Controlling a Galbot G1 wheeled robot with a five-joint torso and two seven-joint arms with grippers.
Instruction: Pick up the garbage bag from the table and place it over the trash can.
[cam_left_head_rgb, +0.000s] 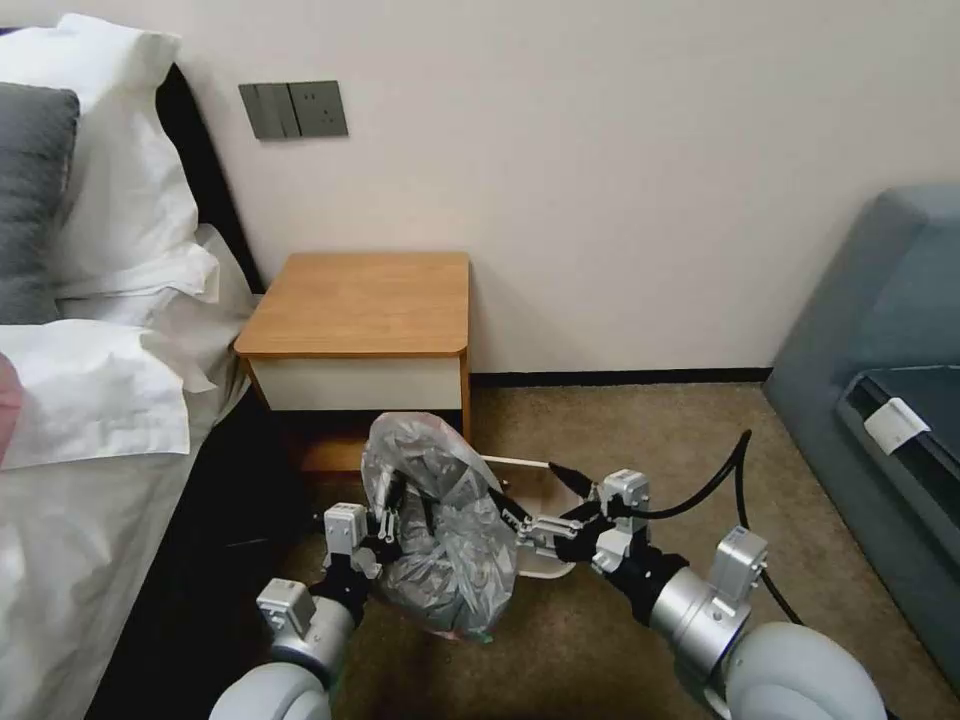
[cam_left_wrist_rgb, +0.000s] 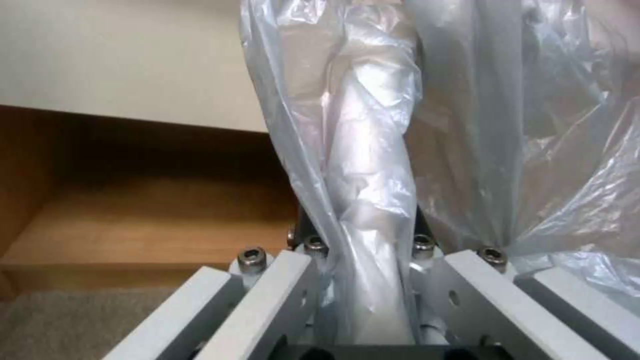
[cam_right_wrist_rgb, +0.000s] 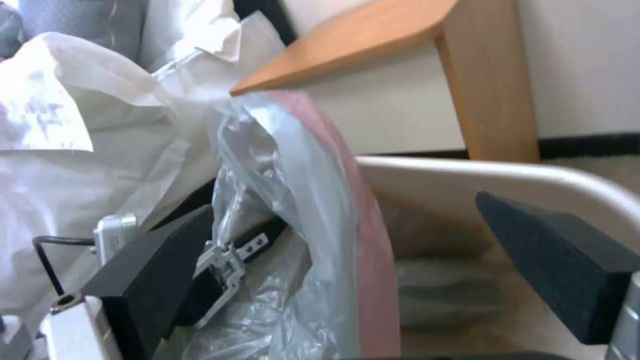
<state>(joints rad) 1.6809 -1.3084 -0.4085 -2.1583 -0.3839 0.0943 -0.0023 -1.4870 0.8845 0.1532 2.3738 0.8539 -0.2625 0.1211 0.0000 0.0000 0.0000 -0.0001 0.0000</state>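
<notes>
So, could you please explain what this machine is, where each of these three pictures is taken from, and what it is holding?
It is a wheeled robot with two arms. The wide picture comes from a camera on its head; the other two come from cameras on its wrists. The left pincer is shut on a thin grey garbage bag, bunched between its fingers in the left wrist picture. The right pincer is open at the bag's pink edge, over the cream trash can. The can stands on the carpet before a wooden table.
</notes>
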